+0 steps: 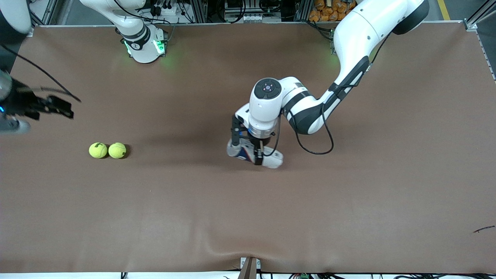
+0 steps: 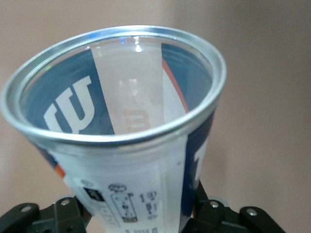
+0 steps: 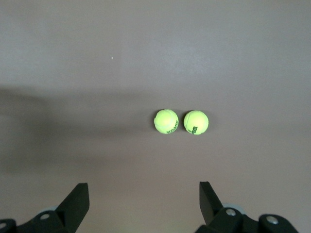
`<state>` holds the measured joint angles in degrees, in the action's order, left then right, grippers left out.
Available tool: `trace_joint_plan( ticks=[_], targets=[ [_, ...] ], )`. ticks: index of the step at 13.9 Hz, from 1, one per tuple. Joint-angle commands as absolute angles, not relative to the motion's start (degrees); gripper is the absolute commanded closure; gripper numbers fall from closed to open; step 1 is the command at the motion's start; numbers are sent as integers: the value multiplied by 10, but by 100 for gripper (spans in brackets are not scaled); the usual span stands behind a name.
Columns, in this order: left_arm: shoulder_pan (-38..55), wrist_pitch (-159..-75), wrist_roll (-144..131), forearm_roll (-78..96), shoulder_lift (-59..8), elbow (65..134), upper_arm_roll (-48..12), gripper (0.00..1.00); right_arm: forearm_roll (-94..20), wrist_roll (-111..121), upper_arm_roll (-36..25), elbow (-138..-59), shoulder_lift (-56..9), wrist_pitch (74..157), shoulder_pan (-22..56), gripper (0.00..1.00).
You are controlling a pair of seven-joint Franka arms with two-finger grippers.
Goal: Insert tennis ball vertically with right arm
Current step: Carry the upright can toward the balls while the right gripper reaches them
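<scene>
- Hovering high over the table's right-arm end, the right gripper [image 3: 144, 204] has its fingers spread wide with nothing between them — the two tennis balls sit on the brown table [image 1: 348, 217] below it.
- The balls lie side by side, just about touching: one tennis ball [image 1: 98, 150] toward the right arm's end, the other tennis ball [image 1: 117, 150] just beside it toward the middle.
- Over at mid-table, the left gripper [image 1: 255, 153] is clamped on the clear can [image 2: 121, 131], its printed body lying tilted, nearly on its side in the front view, the metal-rimmed mouth open and empty in the left wrist view.
- Risk one: with the balls this tight together, a finger coming down between them could nudge either away — they will likely roll freely on this flat cloth.
- Risk two: the can's mouth looks barely wider than a ball, so an off-centre drop may catch the rim.
- Risk three: the can is not upright yet, so a vertical insertion probably needs it righted first.
</scene>
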<state>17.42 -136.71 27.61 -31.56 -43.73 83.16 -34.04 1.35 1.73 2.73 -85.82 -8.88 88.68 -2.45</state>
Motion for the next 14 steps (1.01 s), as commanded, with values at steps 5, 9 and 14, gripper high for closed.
trace_joint_plan(
  ticks=[5, 9, 14],
  targets=[
    [230, -1688, 258, -222, -507, 823, -335, 23, 49, 49, 37, -859, -208, 933, -31, 0],
    [237, -1889, 244, -219, -588, 823, -333, 24, 74, 136, 37, -943, -220, 1029, -33, 0],
    [246, -1890, 238, -198, -596, 827, -332, 24, 72, 236, 38, -1073, -211, 1164, -66, 0]
  ],
)
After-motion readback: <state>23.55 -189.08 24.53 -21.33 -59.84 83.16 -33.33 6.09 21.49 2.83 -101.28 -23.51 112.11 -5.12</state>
